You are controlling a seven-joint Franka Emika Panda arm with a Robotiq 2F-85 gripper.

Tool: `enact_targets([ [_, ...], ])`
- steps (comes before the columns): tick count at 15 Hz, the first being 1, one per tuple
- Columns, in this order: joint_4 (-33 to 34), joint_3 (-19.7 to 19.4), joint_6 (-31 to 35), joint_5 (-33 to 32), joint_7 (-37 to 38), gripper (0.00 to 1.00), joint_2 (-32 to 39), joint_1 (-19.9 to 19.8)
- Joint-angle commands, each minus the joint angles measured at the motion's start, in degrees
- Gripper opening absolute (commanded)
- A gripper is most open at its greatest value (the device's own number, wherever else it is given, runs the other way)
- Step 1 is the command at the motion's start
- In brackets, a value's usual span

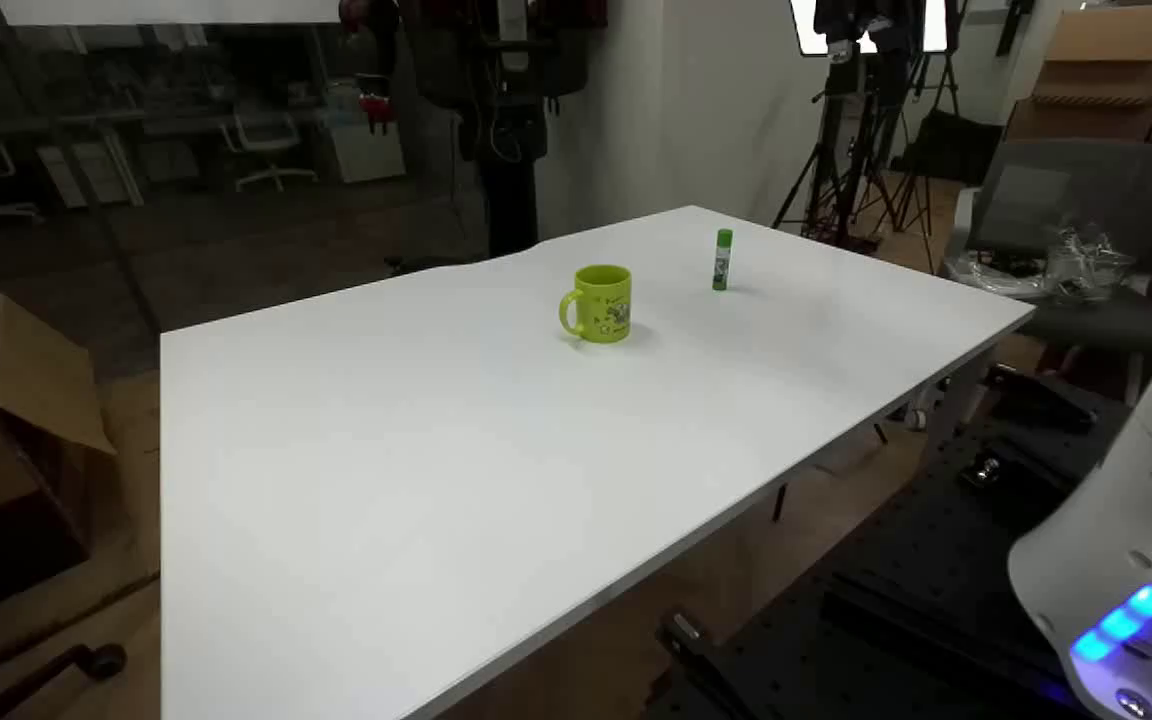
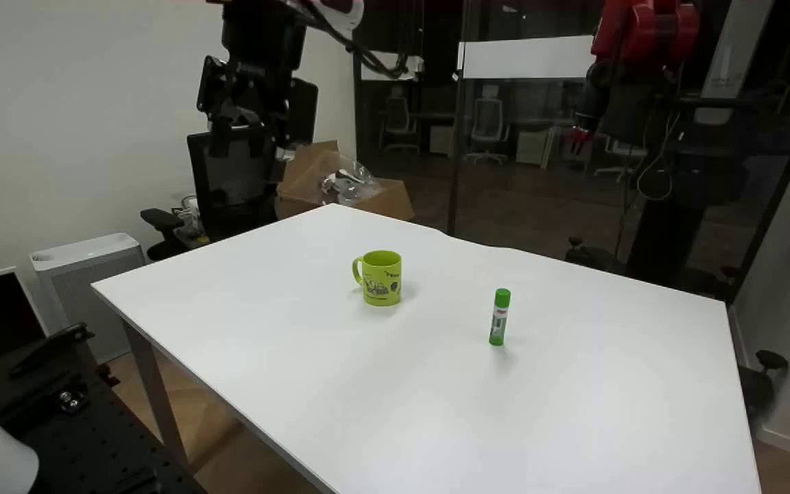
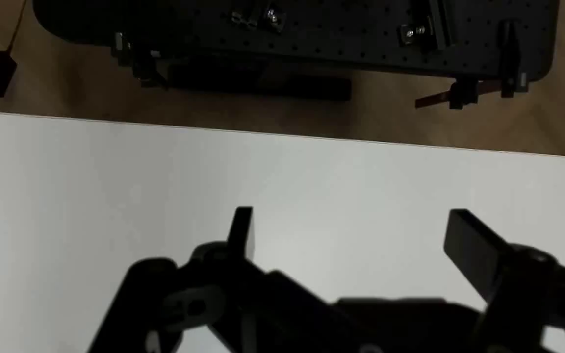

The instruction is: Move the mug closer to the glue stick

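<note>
Mug [image 2: 382,280], inside wavy edge of worktop [image 2: 607,398], likely rigid, light, slick: pinch its rim; gripper [image 3: 351,223] jaws wide apart, empty.

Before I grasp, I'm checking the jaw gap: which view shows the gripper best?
The wrist view: the gripper looms close, jaws wide apart above the table. The exterior views show it, at most, dark and smaller, high up.

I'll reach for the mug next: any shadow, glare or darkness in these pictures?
Wrist view: the gripper shows nearly black against the pale table, a bright patch between its fingers; both exterior views: faint shadows by the mug and glue stick; in an exterior view, blue lights glow on the arm.
</note>
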Motion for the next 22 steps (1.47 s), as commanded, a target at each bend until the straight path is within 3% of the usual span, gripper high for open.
enact_targets([
  [1, 0.1, 0.8, -0.1, 0.3, -0.3, 1.0, 0.1, -0.8],
  [16, 0.4, 0.7, -0.3, 0.6, -0.2, 1.0, 0.3, -0.8],
  [20, 4.6, -0.3, 2.8, -0.6, -8.8, 1.0, 6.7, 0.8],
  [22, 7.8, -0.2, 8.3, -4.1, -14.1, 1.0, 11.8, 0.9],
])
